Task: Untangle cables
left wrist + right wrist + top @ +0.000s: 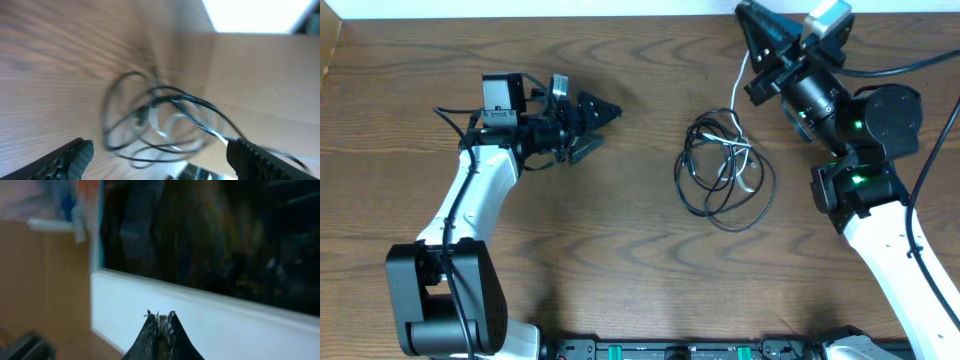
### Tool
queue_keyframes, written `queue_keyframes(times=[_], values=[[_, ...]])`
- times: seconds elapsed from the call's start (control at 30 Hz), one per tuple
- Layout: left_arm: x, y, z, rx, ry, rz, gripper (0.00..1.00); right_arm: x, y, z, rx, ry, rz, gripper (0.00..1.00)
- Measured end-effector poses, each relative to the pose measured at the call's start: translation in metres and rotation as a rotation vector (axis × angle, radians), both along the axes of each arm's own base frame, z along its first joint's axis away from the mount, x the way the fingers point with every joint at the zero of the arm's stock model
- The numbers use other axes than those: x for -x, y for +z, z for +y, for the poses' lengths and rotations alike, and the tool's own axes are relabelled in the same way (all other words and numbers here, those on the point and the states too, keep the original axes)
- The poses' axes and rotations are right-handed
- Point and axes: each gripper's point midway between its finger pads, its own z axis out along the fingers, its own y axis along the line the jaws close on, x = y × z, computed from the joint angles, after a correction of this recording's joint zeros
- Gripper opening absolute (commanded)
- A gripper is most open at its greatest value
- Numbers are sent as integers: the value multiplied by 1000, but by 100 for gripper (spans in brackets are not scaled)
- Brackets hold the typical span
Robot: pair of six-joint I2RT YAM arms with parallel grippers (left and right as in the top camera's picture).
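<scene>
Cables point(732, 150) lie at 3 o'clock from your wide-open left gripper point(610, 127); right gripper point(748, 15) closed, at their 12 o'clock.

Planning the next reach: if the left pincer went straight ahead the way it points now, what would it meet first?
Probably the tangled cables: the left pincer points toward them, open, with nothing else seen in between. Its height is unclear.
</scene>
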Motion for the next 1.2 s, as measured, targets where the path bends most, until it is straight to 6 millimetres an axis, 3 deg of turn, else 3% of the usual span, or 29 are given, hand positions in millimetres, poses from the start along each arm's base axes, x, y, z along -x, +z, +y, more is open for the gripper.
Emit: queue_keyframes(times=[0.13,0.27,0.3,0.47,0.6,0.63,0.77,1.0,1.03,1.2], values=[[-7,-18,16,-117,80,19,91,-14,10,-26,-104,-146,11,1],[-14,-27,28,-195,136,20,93,-25,0,-39,-217,-190,129,1],[-15,-28,30,-210,146,19,98,-28,-7,-38,-227,-183,176,1],[-19,-35,40,-269,187,20,98,-33,-64,-20,-188,-99,451,1],[-20,-35,42,-279,194,19,100,-30,-92,-12,-153,-64,577,1],[-22,-31,38,-258,176,-7,96,-29,-99,-11,-146,-58,606,1],[-22,-1,10,-165,-18,-226,95,-27,-112,-9,-136,-50,665,1],[20,30,-62,-17,-400,-516,95,-21,-102,0,-219,49,701,1],[25,34,-71,1,-432,-536,99,-21,-100,-1,-234,61,710,1],[42,47,-112,96,-487,-480,98,-19,-94,-1,-270,101,718,1]])
